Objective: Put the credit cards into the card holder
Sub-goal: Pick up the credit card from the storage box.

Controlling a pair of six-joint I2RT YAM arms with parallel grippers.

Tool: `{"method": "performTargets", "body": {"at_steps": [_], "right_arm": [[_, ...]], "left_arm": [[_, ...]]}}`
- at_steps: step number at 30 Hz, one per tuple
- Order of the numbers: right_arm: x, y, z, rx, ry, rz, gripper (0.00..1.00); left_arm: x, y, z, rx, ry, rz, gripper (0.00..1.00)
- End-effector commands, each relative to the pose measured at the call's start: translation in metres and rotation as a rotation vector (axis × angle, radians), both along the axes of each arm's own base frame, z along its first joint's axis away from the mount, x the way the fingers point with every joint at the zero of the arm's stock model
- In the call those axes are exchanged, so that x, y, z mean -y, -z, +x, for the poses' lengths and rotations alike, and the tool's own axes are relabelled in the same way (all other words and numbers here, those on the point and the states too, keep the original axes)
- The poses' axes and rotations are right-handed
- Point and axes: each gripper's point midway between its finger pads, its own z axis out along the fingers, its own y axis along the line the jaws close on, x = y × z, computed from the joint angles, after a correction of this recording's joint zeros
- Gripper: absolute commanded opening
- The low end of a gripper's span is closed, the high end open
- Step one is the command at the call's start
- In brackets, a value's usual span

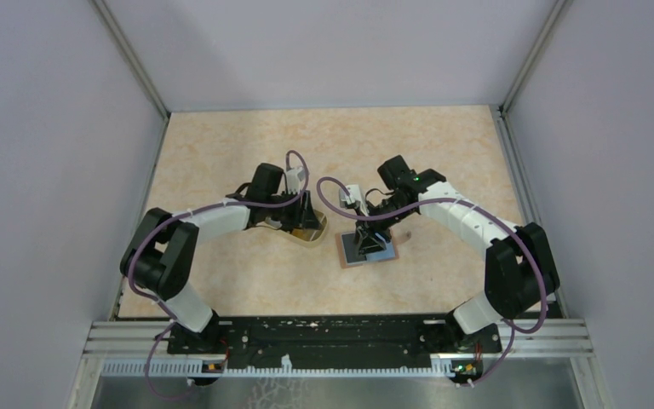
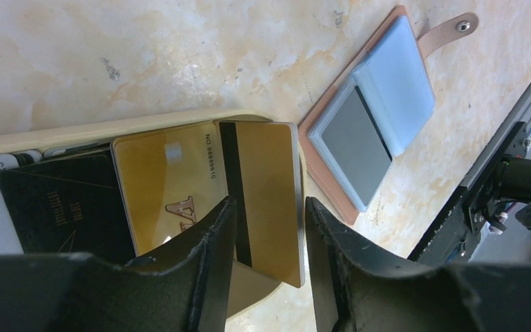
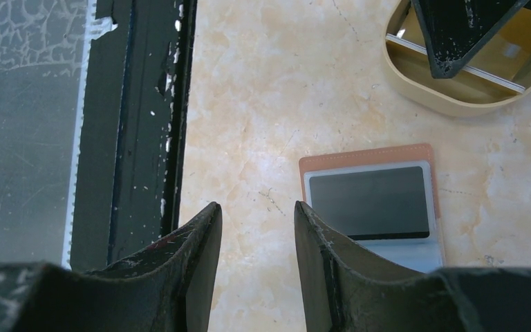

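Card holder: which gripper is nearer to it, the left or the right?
Right. The right gripper hangs over the open card holder. The left gripper is off to its left, over the cream tray holding the credit cards.

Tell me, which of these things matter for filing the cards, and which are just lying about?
Part of the job: the credit cards, the card holder lying open, the left hand around a gold card.
Just there: the yellowish tray under the cards, the black rail at the table's edge.
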Motion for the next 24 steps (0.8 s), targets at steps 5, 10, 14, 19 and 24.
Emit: {"method": "performTargets", "body": {"at_steps": [5, 10, 14, 19, 24], "right_arm": [[-0.005, -0.014, 0.006, 0.024, -0.015, 0.053, 0.43], [-0.005, -0.015, 0.006, 0.027, -0.016, 0.056, 0.43], [-0.004, -0.016, 0.005, 0.023, -0.015, 0.060, 0.43], [-0.004, -0.017, 0.006, 0.024, -0.013, 0.063, 0.43], [-0.004, -0.017, 0.006, 0.025, -0.014, 0.063, 0.43]], "left_arm": [[-0.006, 0.006, 0.006, 0.019, -0.008, 0.066, 0.37], [-0.014, 0.004, 0.011, 0.033, -0.035, 0.079, 0.30], [-0.021, 0.003, 0.017, 0.035, -0.063, 0.086, 0.25], [-0.032, 0.010, 0.020, 0.029, -0.097, 0.135, 0.24], [-0.042, 0.015, 0.021, 0.026, -0.124, 0.171, 0.22]]}}
